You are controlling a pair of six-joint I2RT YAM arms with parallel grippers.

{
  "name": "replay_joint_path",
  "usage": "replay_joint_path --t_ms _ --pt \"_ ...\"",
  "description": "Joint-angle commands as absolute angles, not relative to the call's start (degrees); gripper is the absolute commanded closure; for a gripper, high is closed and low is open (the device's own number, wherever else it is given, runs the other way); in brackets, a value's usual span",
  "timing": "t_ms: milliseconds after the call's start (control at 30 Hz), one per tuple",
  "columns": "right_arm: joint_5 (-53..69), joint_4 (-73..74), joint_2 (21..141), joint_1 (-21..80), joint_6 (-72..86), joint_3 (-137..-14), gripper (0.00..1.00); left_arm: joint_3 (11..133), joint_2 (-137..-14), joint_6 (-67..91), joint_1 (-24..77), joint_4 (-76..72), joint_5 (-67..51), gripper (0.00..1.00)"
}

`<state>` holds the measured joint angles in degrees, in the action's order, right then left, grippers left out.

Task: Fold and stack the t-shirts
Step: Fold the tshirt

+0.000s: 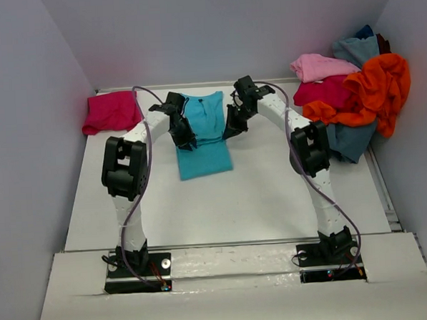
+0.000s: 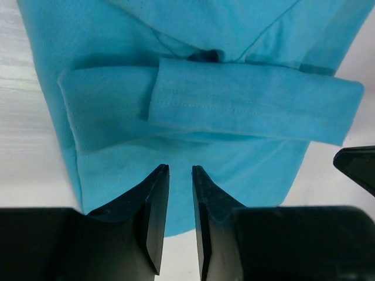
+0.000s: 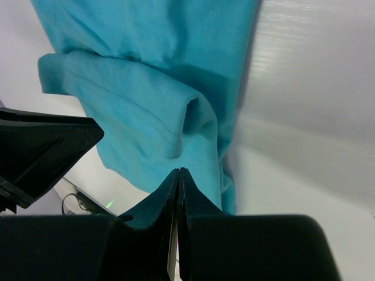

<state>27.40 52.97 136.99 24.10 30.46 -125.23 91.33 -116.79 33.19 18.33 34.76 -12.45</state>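
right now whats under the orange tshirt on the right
The crumpled orange cloth t-shirt drapes over a crimson shirt and a dusty blue one; anything beneath its middle is covered.

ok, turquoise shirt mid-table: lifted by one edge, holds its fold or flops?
Probably flops: the turquoise t-shirt is thin cloth lying flat, its sleeve folded loosely across it, so the fold would likely sag open. Pushing it would likely bunch it rather than slide it; its edge is puckered.

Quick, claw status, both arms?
Left claw: narrowly open over the turquoise t-shirt hem, nothing visibly pinched.
Right claw: shut at the shirt's edge; whether it pinches cloth cannot be told.
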Motion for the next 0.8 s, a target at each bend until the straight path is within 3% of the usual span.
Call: replay_joint_path --t_ms 0,667,767 --pt "28.92 53.26 139.74 24.61 30.59 -129.63 0.93 95.27 -118.82 32.43 18.37 36.56 -12.13 0.68" --pt "30.59 54.05 147.82 24.61 31.64 -140.97 0.93 109.68 -127.52 32.43 17.31 40.60 -8.44 0.69" --pt "30.59 53.27 148.45 24.61 31.73 -141.86 0.88 111.53 -128.67 32.43 17.31 40.78 -8.00 0.69"
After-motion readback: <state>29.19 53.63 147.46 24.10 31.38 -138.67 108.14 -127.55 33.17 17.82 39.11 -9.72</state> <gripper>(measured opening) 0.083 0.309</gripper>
